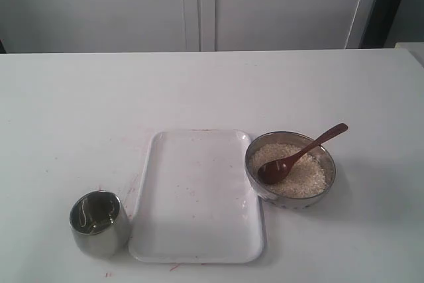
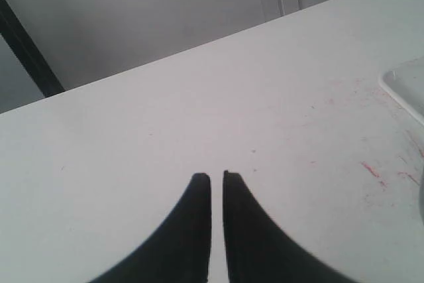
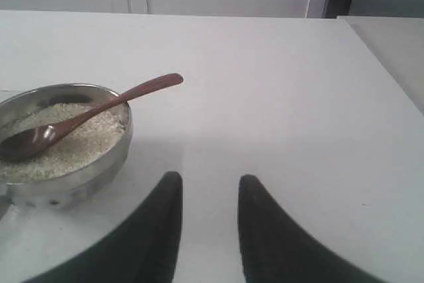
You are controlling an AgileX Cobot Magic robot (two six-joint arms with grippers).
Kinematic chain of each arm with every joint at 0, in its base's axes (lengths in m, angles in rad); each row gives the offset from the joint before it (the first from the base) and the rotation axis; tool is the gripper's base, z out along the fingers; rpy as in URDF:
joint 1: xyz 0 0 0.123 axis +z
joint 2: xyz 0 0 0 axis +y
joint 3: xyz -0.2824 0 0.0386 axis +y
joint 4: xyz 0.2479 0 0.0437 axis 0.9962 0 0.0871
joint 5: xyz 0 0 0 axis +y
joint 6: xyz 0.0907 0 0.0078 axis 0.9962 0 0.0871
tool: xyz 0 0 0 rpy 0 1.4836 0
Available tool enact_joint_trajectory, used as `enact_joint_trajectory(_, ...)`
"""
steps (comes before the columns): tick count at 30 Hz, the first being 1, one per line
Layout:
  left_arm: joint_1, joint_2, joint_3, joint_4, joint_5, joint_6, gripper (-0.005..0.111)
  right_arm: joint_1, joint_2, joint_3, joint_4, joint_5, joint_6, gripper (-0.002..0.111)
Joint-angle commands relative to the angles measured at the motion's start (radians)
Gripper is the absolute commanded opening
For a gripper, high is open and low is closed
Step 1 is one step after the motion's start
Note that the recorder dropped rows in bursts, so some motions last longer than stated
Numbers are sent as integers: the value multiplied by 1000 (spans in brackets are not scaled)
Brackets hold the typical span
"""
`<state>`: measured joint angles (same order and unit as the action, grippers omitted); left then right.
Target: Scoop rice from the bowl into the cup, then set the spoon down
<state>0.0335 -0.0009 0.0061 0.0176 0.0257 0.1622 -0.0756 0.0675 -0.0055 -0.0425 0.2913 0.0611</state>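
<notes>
White surface [image 1: 79, 111], pale cabinet panels [image 1: 199, 4] behind. White tray [image 1: 199, 243] sits mid-surface. The bowl [image 1: 291, 200] is right up against the tray's right edge, with the rice [image 1: 308, 177] inside. The spoon [image 1: 301, 155] has its scoop end in the grains and its handle leaning over the rim, away from the tray. The cup [image 1: 99, 226] stands upright by the tray's near-left corner. Left tool [image 2: 216, 177] is over bare surface, fingers nearly together, holding nothing. Right tool [image 3: 211, 183] is near the bowl, fingers apart, empty.
</notes>
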Motion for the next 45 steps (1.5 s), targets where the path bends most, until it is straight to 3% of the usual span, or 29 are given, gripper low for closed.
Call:
enact_joint_trajectory(1, -7, 1, -6, -9, -6, -1, 14, -4, -8, 6, 13, -99, 6, 29)
enact_joint_trajectory(8, -7, 1, -6, -9, -6, -1, 14, -4, -8, 6, 113, -369, 209, 29)
enact_joint_trajectory(16, -7, 1, -6, -9, -6, -1, 14, -4, -8, 6, 166, -459, 401, 27)
enact_joint_trajectory(23, -7, 1, -6, -9, -6, -1, 14, -2, 17, -169, 182, -27, 321, 0)
enact_joint_trajectory(28, -7, 1, -6, -9, -6, -1, 14, -1, 167, -403, 182, 171, 274, 0)
enact_joint_trajectory(34, -7, 1, -6, -9, -6, -1, 14, 25, 518, -731, 183, 465, -12, 0)
enact_joint_trajectory(41, -7, 1, -6, -9, -6, -1, 14, 72, 948, -1138, 239, 813, -177, 0)
enact_joint_trajectory(45, -7, 1, -6, -9, -6, -1, 14, 72, 1114, -1260, 235, 895, -285, 0)
